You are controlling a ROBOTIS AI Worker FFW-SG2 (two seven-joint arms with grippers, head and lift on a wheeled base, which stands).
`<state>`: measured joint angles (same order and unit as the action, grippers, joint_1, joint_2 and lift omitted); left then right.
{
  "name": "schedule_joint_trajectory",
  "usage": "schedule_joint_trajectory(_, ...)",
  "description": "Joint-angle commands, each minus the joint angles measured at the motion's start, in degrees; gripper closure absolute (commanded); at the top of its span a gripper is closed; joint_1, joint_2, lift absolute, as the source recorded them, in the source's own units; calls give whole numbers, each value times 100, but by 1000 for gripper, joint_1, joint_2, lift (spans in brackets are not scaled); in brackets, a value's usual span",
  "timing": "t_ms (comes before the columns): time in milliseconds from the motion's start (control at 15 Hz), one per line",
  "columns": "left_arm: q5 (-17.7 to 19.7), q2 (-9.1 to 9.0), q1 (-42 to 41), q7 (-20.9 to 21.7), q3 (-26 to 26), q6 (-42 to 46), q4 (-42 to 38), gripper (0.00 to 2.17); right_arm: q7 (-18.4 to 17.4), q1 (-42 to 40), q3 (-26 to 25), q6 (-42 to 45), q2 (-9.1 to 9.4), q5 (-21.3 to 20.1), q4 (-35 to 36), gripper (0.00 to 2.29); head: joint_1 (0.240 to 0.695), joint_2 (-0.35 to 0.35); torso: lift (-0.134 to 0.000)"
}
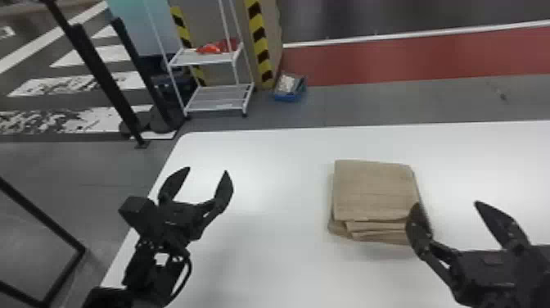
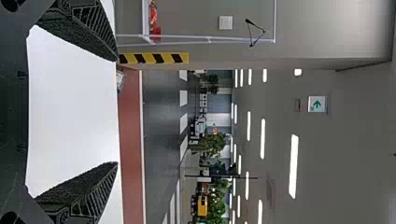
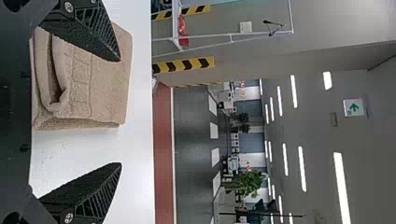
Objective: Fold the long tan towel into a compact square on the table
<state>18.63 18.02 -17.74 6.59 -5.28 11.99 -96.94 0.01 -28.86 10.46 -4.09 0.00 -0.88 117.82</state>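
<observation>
The folded towel [image 1: 374, 190] lay on the worktop [image 1: 266, 254] near the right tool [image 1: 446, 203]; it and the left tool [image 1: 208, 170] gaped wide.

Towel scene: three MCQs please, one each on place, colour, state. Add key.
1. Where is the towel?
A) On the floor
B) On the table
C) On the rack

2. What colour is the tabletop?
A) White
B) Red
C) Black

3. How is the right end effector?
A) Shut on the towel
B) Shut, empty
C) Open, empty

Key:
1 B: the head view shows it folded and lying there.
2 A: the surface around the towel is white.
3 C: its fingers stand wide apart, gripping nothing.
</observation>
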Motion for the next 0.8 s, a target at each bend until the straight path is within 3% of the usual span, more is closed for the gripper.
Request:
schedule_joint_trajectory(0,0,0,8,0,1,0,0,87,-1,-14,0,8,5,0,13,87,695,250,-125)
schedule_joint_trajectory(733,-9,-9,34,0,36,0,44,87,8,-14,9,8,5,0,13,87,695,248,-125)
